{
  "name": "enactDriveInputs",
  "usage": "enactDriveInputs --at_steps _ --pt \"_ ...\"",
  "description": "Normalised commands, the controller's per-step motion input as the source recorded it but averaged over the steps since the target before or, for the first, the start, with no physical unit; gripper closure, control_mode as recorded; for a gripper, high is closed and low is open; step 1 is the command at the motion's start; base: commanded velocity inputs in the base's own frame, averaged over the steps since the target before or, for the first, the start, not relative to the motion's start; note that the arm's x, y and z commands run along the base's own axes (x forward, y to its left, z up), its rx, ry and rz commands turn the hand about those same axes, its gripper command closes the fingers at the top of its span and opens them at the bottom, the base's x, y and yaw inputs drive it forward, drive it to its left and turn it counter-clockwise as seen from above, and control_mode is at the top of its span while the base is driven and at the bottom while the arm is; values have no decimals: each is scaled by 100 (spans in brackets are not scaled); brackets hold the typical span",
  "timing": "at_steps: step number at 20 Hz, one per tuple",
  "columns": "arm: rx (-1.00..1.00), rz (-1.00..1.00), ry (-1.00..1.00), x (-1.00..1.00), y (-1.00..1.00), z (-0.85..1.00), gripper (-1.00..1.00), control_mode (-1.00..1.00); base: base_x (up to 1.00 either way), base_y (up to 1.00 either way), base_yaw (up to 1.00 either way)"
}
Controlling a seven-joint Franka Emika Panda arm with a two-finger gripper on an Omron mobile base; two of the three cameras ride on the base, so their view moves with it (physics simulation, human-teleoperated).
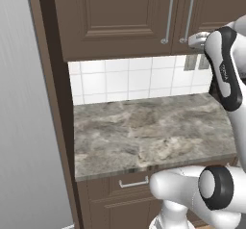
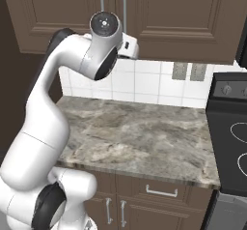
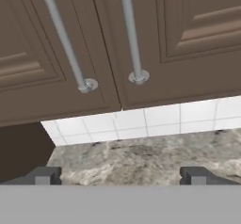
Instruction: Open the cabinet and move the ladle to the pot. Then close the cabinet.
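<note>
While cabinet [image 3: 141, 39] shut, we judge doors rigid, hinged; take right handle [image 3: 131, 35] low; hand [image 3: 120, 176] spread, empty.

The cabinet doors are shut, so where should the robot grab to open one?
Grab a long silver handle on the cabinet, probably low down near its bottom mount. It is a thin upright bar standing off the door, so the open gripper can come straight from the front, one finger on each side, then pull.

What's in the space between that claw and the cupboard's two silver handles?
Nothing: in the hand view, only open air separates the open gripper from the closed cabinet and its handles, with tiles and countertop below.
</note>
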Motion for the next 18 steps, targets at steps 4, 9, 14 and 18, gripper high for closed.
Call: enactDriveInputs --at_steps 4,9,14,18 --pt "0 0 -3 31 -7 0 -100 -100 0 0 0" --pt "0 0 -8 33 -9 0 -100 -100 0 0 0" --pt "0 0 -8 33 -12 2 -100 -100 0 0 0" --pt "0 0 -6 36 -5 6 -100 -100 0 0 0"
